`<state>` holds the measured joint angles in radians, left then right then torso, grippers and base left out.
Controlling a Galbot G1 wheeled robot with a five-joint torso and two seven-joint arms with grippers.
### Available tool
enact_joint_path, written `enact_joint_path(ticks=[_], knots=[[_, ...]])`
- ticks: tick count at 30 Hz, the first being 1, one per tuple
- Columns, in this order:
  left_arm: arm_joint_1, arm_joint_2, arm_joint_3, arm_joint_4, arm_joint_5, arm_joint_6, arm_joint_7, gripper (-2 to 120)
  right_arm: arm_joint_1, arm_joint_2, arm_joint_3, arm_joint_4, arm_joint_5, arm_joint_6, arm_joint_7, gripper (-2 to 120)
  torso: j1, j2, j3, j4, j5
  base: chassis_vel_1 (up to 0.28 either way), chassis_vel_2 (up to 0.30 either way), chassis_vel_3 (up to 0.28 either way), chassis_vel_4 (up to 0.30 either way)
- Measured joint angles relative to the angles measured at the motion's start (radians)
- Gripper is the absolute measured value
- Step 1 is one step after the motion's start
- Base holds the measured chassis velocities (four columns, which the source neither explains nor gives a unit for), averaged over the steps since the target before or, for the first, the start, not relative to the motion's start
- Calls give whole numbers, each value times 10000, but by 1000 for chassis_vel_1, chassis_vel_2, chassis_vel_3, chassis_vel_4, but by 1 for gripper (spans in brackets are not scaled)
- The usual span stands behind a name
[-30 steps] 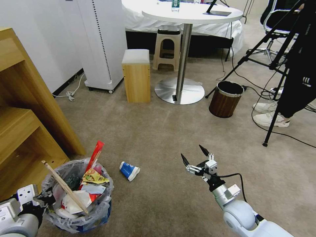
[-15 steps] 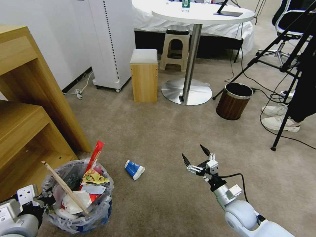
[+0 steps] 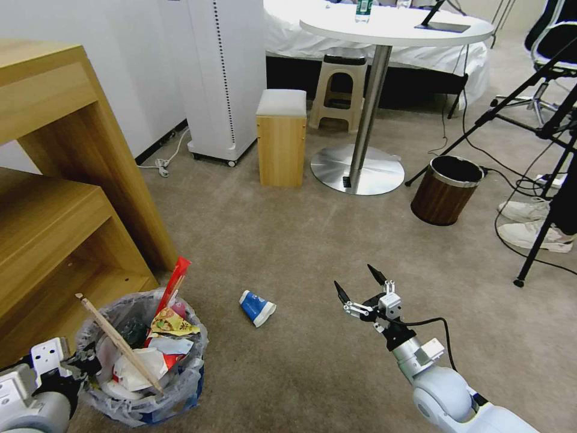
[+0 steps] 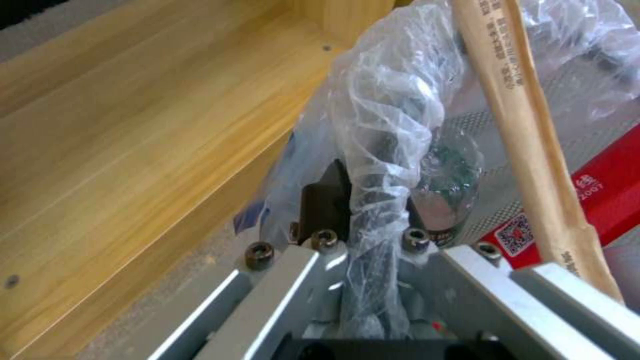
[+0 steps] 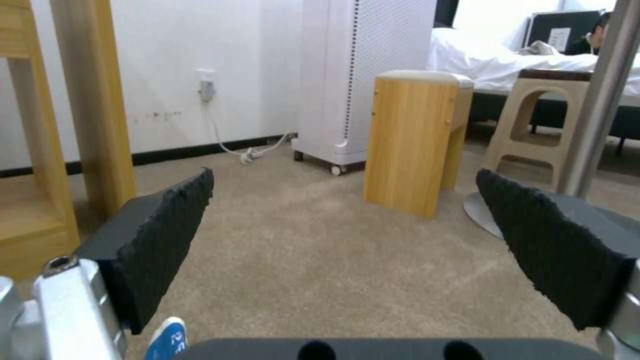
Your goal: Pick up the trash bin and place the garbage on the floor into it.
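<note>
Your trash bin (image 3: 141, 367) sits low on the left of the head view, held up off the beige carpet (image 3: 288, 240) by your left gripper, just in front of the wooden shelf unit (image 3: 54, 198). Its crinkly bag is stuffed: a wooden stick (image 3: 117, 343) leans across it, a red wrapper (image 3: 174, 279) pokes up at the far rim, and a yellow wrapper (image 3: 171, 323) and white tissue lie on top. What lies deeper in the bin is buried and hard to make out.

Your left gripper (image 3: 84, 364) is at the bin's near-left rim, mostly cut off by the picture's corner. In the left wrist view the left gripper (image 4: 370, 200) is pinched on a bunched fold of the bag and the rim under it; the plastic hides the inner finger almost entirely.

One piece of litter is on the floor: a crushed blue-and-white paper cup (image 3: 257, 307), lying on its side between the bin and your right arm. In the right wrist view just a blue sliver of that cup (image 5: 167, 340) peeks past the finger.

Your right gripper (image 3: 359, 285) hangs above the carpet to the cup's right, fingers spread wide and holding nothing.

Farther off stand a wooden stool (image 3: 280, 144), a round table (image 3: 390, 27) and a brown bin (image 3: 446, 189).
</note>
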<state>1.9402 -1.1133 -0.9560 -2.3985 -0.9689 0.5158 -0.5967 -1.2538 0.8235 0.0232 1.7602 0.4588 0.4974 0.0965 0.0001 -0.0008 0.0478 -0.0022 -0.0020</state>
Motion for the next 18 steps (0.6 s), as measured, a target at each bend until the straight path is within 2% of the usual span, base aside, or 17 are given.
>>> enact_joint_path(ticks=[18], knots=[[-36,93,68,-17,6,-45,-84,1,-96,-92,79,108,-49,-127,30,100,0,0,0,0,0,0,0,0,0]])
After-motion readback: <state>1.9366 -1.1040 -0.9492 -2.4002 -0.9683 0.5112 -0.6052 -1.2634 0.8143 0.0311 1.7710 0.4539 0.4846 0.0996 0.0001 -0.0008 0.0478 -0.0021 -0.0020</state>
